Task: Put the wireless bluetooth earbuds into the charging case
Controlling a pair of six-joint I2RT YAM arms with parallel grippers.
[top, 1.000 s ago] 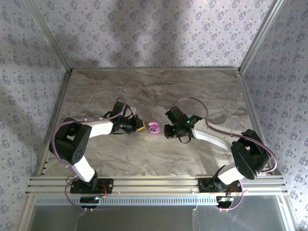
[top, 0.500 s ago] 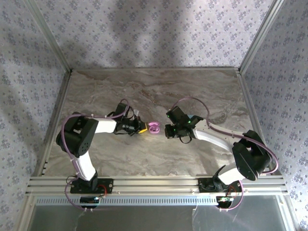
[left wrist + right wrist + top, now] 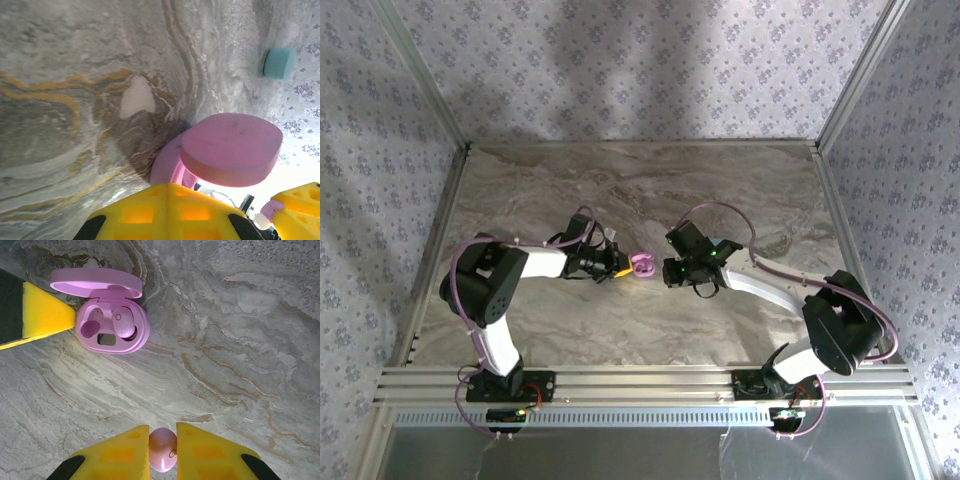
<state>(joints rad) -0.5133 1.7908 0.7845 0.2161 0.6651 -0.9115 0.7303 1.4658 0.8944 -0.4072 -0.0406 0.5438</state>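
Right gripper (image 3: 162, 436) nearly closed, pinching a pink earbud (image 3: 163, 457). Left gripper (image 3: 67, 316) fully closed, tip touching the open pink case (image 3: 116, 342).

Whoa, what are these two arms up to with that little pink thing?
They are loading earbuds into an open pink charging case on the marble table. One pink earbud already sits in its well, and the other well looks empty. The right gripper pinches a second pink earbud, held a little way off from the case. The left gripper, shut, has its tip at the case's side, apparently steadying it.
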